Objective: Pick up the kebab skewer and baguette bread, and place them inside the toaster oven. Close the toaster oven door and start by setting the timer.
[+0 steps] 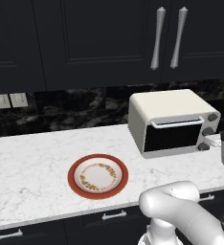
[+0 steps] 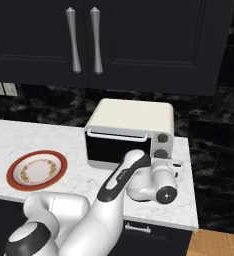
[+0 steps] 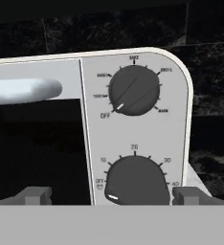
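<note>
Gripper (image 3: 111, 197) is seen spread wide, nothing pinched, its two finger tips (image 3: 35, 195) set either side of the timer knob (image 3: 135, 181) on the toaster oven (image 1: 173, 122). Timer pointer is read at off. Above it, the mode knob (image 3: 134, 90) is also pointed at off. Toaster oven door (image 2: 118, 145) is shut, silver handle (image 2: 116, 134) along its top edge. Oven is placed on the marble counter (image 1: 32, 162), back near the dark backsplash (image 1: 71, 107). Red-rimmed plate (image 1: 98, 175) is set well apart from the oven, toward the counter's front edge. Dark cabinets (image 2: 139, 40) are hung above.
</note>
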Available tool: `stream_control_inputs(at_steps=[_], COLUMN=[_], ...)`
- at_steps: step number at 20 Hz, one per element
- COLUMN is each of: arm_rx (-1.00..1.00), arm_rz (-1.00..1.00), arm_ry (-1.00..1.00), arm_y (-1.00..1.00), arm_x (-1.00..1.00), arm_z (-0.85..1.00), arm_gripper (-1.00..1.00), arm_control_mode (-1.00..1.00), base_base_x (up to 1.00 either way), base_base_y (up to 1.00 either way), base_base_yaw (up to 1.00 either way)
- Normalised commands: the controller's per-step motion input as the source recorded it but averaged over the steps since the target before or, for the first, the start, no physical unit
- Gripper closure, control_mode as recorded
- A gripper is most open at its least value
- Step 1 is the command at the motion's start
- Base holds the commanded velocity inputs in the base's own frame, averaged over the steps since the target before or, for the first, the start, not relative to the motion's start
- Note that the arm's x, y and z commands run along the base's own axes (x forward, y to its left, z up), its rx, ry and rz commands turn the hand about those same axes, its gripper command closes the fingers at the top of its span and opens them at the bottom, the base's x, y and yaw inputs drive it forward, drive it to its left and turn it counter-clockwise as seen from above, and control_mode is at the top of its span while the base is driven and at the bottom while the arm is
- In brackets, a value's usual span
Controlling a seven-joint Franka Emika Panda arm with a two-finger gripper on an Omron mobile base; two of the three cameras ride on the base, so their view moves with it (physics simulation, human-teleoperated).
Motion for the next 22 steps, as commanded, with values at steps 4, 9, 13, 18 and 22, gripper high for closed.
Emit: stream_control_inputs(at_steps=[4,9,13,18,22], arm_rx=[0.04,0.01,0.0,0.0,0.0], arm_rz=[0.02,0.0,0.0,0.0,0.0], arm_ry=[0.0,0.0,0.0,0.0,0.0], arm_y=[-0.29,-0.07,0.0,0.02,0.0], arm_x=[0.0,0.03,0.0,0.0,0.0], arm_z=[0.0,-0.04,-0.08,-0.17,-0.05], arm_gripper=[-1.0,-1.0,-1.0,-1.0,-1.0], arm_control_mode=[-1.0,-1.0,-1.0,-1.0,-1.0], base_base_x=[0.0,0.0,0.0,0.0,0.0], base_base_y=[0.0,0.0,0.0,0.0,0.0], base_base_yaw=[0.0,0.0,0.0,0.0,0.0])
